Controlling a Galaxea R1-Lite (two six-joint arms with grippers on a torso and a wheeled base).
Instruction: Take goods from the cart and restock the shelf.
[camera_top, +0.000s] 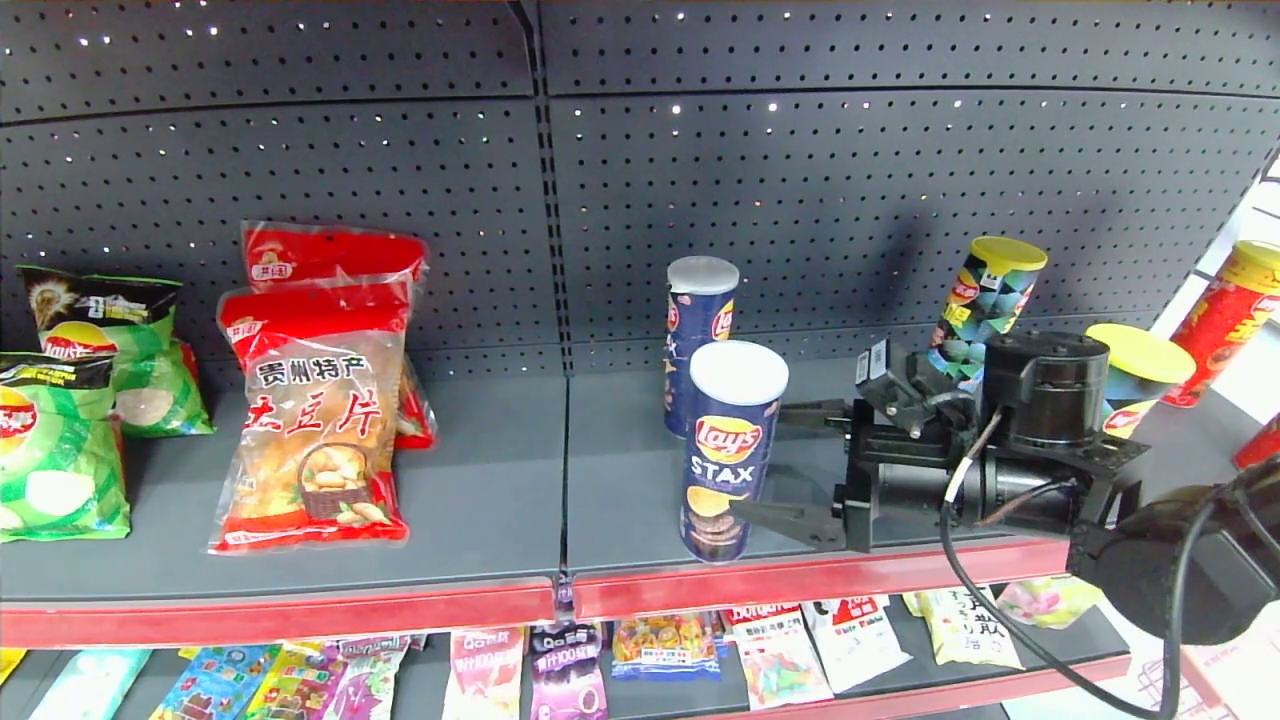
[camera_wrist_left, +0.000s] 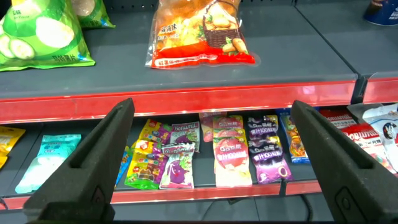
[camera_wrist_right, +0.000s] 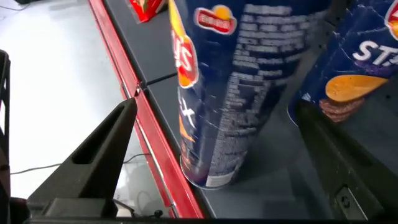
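Blue cardboard chip tube w/ white lid (camera_top: 735, 445) stands by the shelf's red front lip (camera_top: 800, 580), right gripper (camera_top: 760, 458) spread either side. Imo back straight out, no sideways swing.

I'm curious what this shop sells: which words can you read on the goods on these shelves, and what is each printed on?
"Lay's" and "STAX": front blue can.
"贵州特产" and "土豆片": front red bag.
"Lay's": rear green bag.
Too small, blurred or partly hidden to read: rear blue can, patterned cans, lower-shelf packets.
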